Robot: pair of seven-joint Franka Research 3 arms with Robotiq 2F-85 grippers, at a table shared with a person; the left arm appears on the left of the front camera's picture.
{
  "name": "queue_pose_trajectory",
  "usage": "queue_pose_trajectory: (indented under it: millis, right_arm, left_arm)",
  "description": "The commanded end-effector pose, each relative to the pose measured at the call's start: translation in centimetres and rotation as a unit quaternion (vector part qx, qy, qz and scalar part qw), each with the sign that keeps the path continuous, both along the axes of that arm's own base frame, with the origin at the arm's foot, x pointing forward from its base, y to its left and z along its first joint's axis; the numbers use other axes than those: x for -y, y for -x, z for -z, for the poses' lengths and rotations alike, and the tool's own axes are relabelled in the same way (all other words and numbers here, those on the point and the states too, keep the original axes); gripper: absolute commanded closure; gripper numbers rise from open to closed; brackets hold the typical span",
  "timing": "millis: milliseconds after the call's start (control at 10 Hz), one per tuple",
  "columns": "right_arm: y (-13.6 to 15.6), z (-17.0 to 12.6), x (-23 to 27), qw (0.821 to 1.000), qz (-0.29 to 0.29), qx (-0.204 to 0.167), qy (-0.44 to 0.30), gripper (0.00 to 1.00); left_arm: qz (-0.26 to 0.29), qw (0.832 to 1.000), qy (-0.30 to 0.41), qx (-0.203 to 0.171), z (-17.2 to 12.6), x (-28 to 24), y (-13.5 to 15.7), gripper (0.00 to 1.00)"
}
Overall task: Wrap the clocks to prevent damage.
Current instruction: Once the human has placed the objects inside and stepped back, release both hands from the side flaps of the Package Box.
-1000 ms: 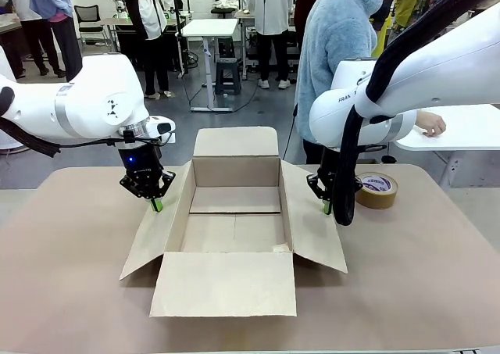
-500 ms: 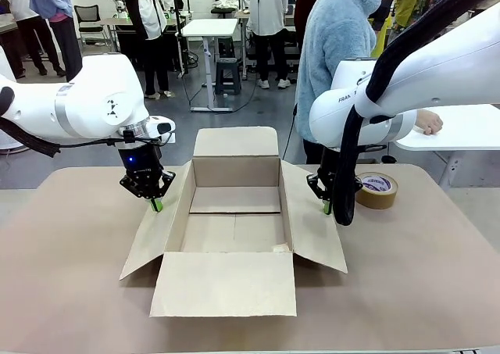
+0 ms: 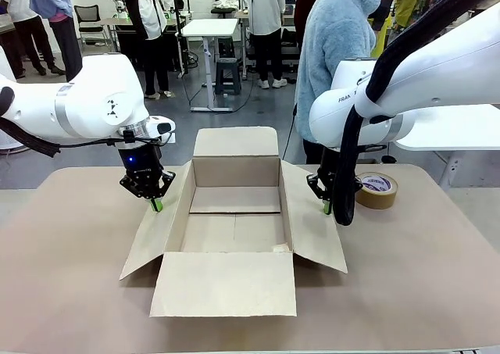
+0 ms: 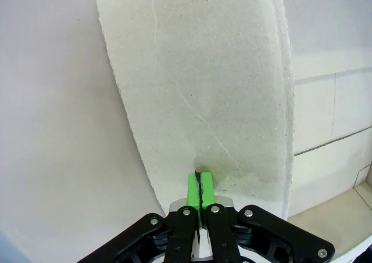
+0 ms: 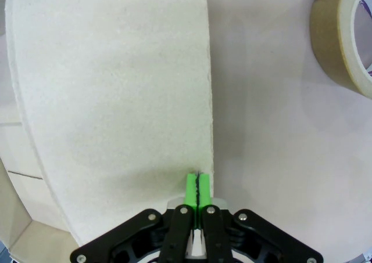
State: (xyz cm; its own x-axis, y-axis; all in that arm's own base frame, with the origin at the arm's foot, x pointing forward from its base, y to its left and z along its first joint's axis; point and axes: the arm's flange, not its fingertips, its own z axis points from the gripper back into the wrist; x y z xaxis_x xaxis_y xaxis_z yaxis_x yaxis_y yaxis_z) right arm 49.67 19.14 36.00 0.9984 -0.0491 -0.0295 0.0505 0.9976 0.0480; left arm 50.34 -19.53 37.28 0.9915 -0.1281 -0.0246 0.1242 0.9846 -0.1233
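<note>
Front view, near to far. The pale brown table (image 3: pixel 78 291) carries an open cardboard box (image 3: pixel 234 233) with all four flaps spread outward. The near flap (image 3: pixel 224 284) lies flat toward the camera. The box floor is bare card. Where the clocks lie cannot be told.

Midway, the left flap (image 3: pixel 156 237) slopes down and outward. The left gripper (image 3: pixel 156 205) points down at its upper part with its green pads pressed together and nothing between them. In the left wrist view, the left gripper (image 4: pixel 200 187) meets the flap's (image 4: pixel 203 89) surface, where faint creases run from the tip. The right flap (image 3: pixel 312 225) mirrors this. The right gripper (image 3: pixel 326 209) points down at its outer edge, pads likewise together and empty. In the right wrist view, the right gripper (image 5: pixel 197 187) sits at the flap's (image 5: pixel 116 100) edge; contact cannot be told.

Just beyond the right gripper, a brown tape roll (image 3: pixel 376 190) lies flat on the table, apart from the box. The far flap (image 3: pixel 235 141) stands upright. Behind the table stands a person (image 3: pixel 336 49) in a light blue fleece
</note>
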Motion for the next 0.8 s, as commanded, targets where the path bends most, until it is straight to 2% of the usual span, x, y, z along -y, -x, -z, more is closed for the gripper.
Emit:
queue_pose_trajectory:
  millis: [0,700]
  right_arm:
    - [0.09,0.06,0.15,1.0,-0.005,0.002,0.004,0.99]
    - [0.09,0.06,0.15,1.0,-0.005,0.002,0.004,0.99]
  left_arm:
    - [0.004,1.0,-0.006,-0.002,0.15,-0.06,0.07,0.99]
    - [0.004,1.0,-0.006,-0.002,0.15,-0.06,0.07,0.99]
